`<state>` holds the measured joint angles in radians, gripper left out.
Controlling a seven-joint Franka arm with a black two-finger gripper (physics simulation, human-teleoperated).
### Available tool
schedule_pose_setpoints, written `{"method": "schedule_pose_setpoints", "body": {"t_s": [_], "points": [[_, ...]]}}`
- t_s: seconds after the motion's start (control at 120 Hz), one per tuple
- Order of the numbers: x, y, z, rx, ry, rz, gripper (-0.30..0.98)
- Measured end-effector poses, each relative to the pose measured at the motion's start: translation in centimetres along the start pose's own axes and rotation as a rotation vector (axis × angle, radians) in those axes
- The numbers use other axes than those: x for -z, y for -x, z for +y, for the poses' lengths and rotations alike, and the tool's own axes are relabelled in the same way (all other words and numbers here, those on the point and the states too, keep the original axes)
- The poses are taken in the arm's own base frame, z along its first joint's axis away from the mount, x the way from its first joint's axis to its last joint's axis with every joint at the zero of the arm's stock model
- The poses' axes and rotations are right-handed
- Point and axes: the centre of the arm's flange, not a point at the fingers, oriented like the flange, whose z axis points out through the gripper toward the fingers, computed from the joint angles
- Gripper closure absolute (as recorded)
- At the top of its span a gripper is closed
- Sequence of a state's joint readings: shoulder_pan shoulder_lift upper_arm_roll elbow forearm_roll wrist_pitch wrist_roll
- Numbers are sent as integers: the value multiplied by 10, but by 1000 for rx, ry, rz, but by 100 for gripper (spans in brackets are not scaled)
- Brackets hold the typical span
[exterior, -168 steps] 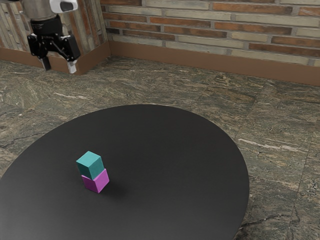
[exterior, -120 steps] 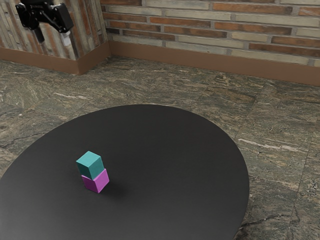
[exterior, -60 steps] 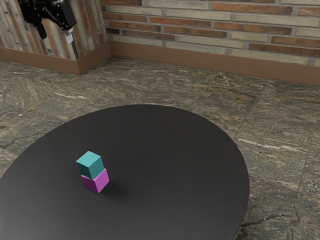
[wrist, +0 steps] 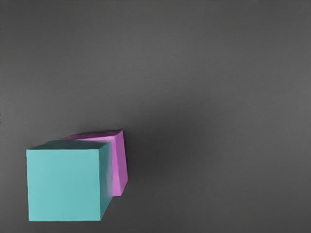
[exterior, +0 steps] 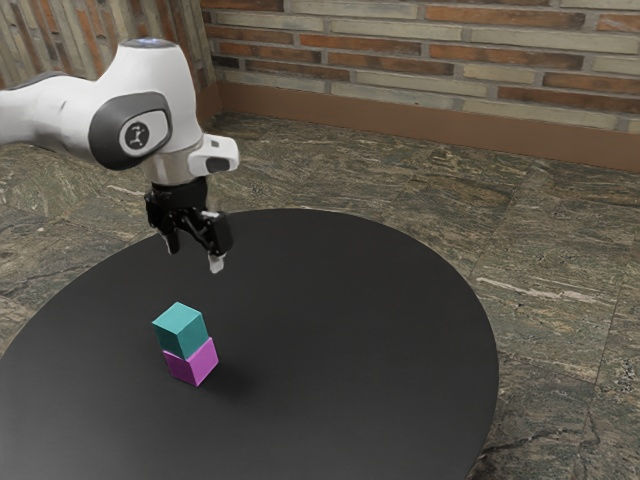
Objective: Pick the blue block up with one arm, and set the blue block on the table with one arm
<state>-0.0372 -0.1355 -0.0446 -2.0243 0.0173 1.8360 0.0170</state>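
Observation:
My gripper (exterior: 193, 256) hangs open above the stacked blocks in the exterior view, its fingers apart with nothing between them. Below it, the teal-blue block (exterior: 181, 330) rests on top of the magenta block (exterior: 192, 362), which stands on the round black table (exterior: 350, 330). In the wrist view the blue block (wrist: 64, 184) covers much of the magenta block (wrist: 119, 165); both are apart from my hand.
Bare black tabletop (wrist: 218, 97) surrounds the stack in the wrist view. The table's curved edge (exterior: 497, 350) lies toward the exterior view's right, with stone floor (exterior: 555, 290) beyond and a brick wall (exterior: 430, 60) behind.
My arm has come down and toward the exterior view's right, from the upper left corner to above the stack. The fingers remain apart, and both blocks have stayed put.

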Motion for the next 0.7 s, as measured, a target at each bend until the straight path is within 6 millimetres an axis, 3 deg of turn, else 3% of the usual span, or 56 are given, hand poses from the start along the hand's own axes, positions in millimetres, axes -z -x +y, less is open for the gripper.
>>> {"method": "schedule_pose_setpoints", "body": {"t_s": [0.267,0.425,0.7], "points": [[-30,18,-26,-3,-26,74,0],[-60,24,-39,-20,-38,70,0],[-113,15,-63,-30,-29,32,0]]}}
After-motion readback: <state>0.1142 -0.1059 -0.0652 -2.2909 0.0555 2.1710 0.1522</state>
